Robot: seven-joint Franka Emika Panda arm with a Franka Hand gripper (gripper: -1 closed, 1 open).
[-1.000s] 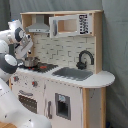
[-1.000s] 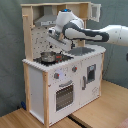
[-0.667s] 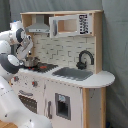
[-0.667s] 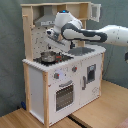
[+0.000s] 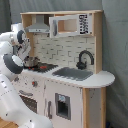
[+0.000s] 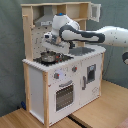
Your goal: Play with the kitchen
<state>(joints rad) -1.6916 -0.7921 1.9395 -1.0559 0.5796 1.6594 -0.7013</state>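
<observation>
**A:** first exterior view: the kitchen (image 5: 65,70) fills most of the picture, grey sink (image 5: 73,73) and black faucet (image 5: 85,59) to the right of the hob. The white arm (image 5: 12,65) comes in from the first exterior view's left, over a small pot (image 5: 31,62).

**B:** second exterior view: kitchen stands on a wooden tabletop (image 6: 107,107). Gripper (image 6: 51,44) hangs just above the pot on the hob (image 6: 50,60). Fingers? Honestly can't tell.

Soft, even indoor light; slight blur
</observation>
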